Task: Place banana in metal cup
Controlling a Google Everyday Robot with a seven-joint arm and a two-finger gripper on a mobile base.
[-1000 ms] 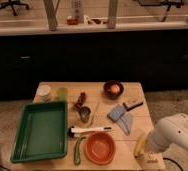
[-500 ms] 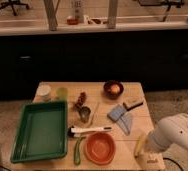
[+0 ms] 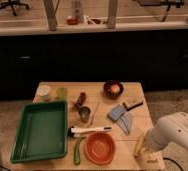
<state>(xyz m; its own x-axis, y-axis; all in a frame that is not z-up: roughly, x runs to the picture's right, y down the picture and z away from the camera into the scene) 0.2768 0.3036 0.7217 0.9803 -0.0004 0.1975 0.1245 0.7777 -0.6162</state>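
The banana is a slim yellow shape standing tilted at the table's front right corner, right against the end of my arm. My gripper is at that corner, below the white arm, and it touches or overlaps the banana. The metal cup stands upright near the middle of the table, well to the left of the gripper, beyond the orange bowl.
A green tray fills the left side. A white cup and a yellow-green cup stand at the back left. A dark bowl, a brush, a grey-blue cloth, a white-handled tool and a green stick lie around.
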